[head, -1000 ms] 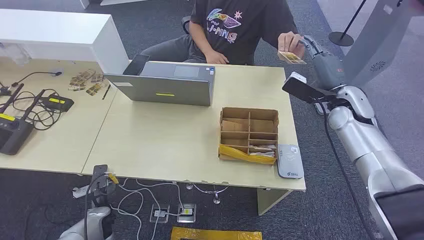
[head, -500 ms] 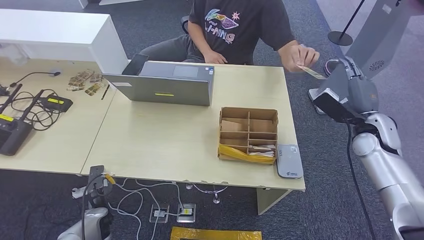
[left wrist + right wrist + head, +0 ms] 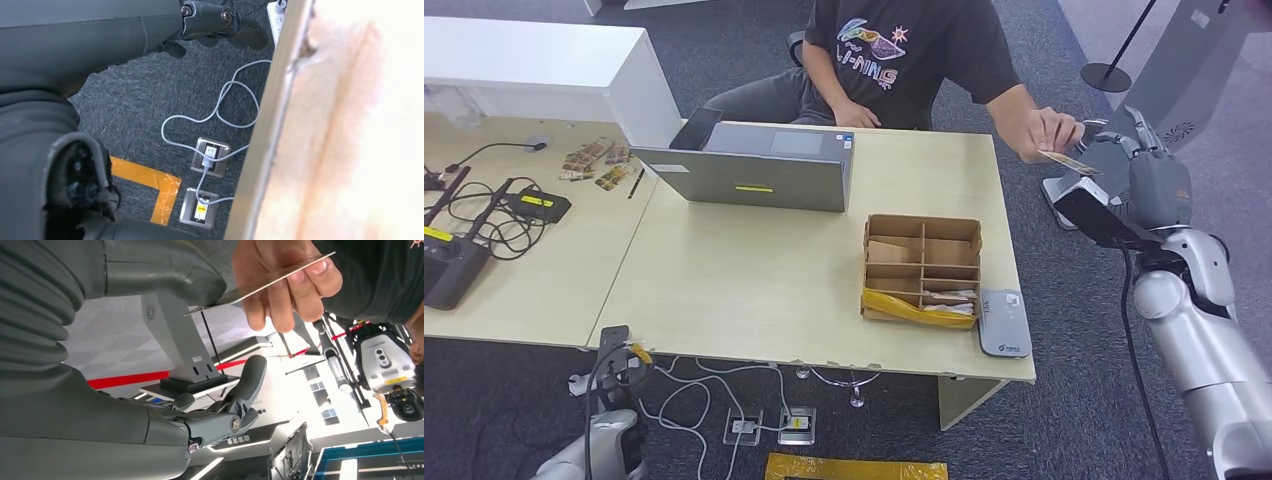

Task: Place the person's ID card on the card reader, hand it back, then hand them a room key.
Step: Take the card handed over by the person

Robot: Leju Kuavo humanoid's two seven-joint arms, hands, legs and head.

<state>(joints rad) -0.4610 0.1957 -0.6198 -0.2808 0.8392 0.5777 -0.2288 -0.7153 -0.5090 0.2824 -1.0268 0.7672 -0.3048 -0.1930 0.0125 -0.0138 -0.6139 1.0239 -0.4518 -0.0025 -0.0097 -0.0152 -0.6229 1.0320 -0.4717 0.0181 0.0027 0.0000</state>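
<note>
Thin pale ID card (image 3: 1065, 159) sits in the person's hand (image 3: 1052, 131), now lowered toward your right hand (image 3: 1136, 158). Fingers spread, apparently not gripping yet. Handover underway; grey card reader (image 3: 1004, 322) waits on the table.

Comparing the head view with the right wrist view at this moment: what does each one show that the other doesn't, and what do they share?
Head view alone: the desk, the laptop, the cardboard divider box and the grey card reader beside it near the front edge, well away from the card.

Right wrist view alone: the gap between the right hand's thumb and its fingers, which are spread with nothing between them.

Both: the person's hand pinching the ID card, offered right at the right hand.
</note>
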